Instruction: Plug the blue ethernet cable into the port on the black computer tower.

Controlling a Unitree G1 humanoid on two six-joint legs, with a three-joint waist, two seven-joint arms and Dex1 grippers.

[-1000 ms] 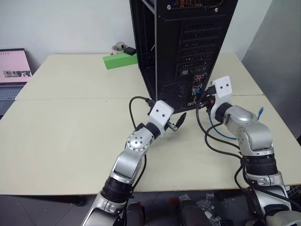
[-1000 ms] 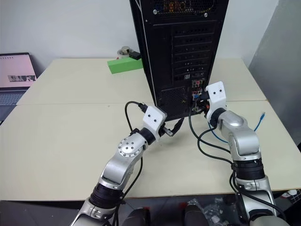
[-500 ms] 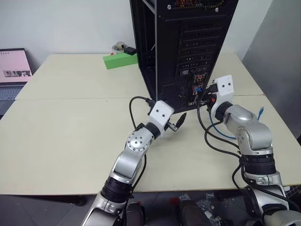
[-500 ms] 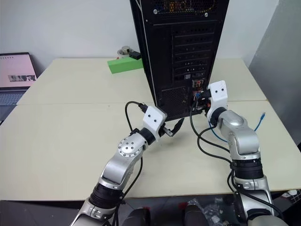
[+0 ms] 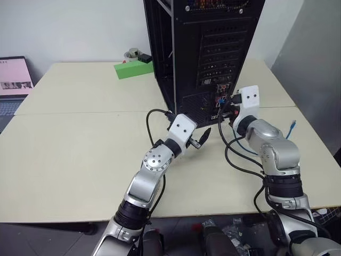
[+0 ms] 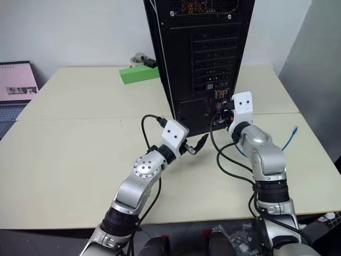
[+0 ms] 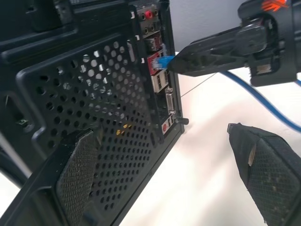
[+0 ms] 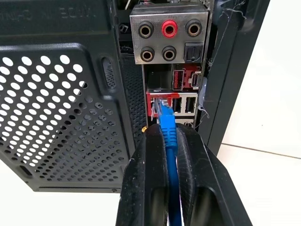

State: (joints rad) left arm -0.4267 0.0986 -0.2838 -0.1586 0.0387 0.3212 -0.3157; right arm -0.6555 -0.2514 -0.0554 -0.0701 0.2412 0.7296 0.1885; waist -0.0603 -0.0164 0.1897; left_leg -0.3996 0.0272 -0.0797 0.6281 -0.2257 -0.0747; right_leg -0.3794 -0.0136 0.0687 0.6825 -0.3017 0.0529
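Nearest to us, our left gripper [image 5: 204, 137] hangs released and empty above the cream table [image 5: 80, 144], just short of the tower's lower mesh vent [image 7: 94, 141]. Beyond it, our right gripper [image 8: 170, 136] is clenched on the blue ethernet cable [image 8: 168, 141] close behind its plug [image 8: 162, 109]; the plug's tip sits at the mouth of the port [image 8: 159, 104] in the red-framed block of the black computer tower [image 5: 213, 48]. Whether it has seated, we cannot tell. The rest of the cord trails back across the table to its free end [image 5: 292, 126]. We judge the cord light and limp, so only a hold near the stiff plug steers it. The plug's clip looks fragile; a skewed push could snag it.
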